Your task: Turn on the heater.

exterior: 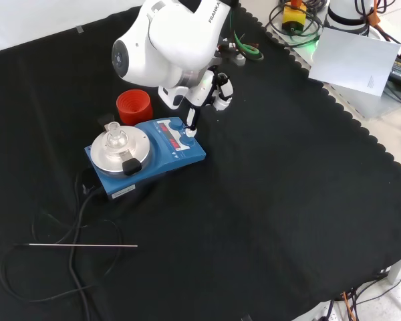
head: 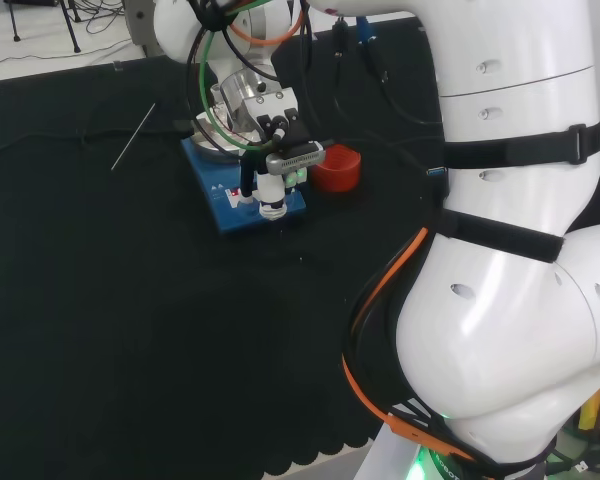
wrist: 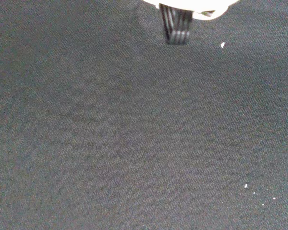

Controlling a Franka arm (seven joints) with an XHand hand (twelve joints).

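The heater [exterior: 162, 160] is a blue box with a round silver plate [exterior: 101, 155] and a red control panel [exterior: 170, 134] at its front. A small clear glass flask [exterior: 113, 138] stands on the plate. In the head view the heater [head: 228, 214] lies under the hand [head: 280, 152]. The black and white hand [exterior: 210, 90] hangs over the panel's end, one straight finger [exterior: 190, 120] pointing down with its tip at or just above a blue knob [exterior: 191, 132]; contact is hard to judge. The wrist view has black cloth and a dark ribbed finger [wrist: 175, 28].
A red ribbed ring [exterior: 133, 105] stands just behind the heater, close to the hand. The heater's black cable [exterior: 77, 214] loops over the cloth in front, beside a thin metal rod [exterior: 80, 246]. The arm's white links [head: 510, 250] fill the head view's right.
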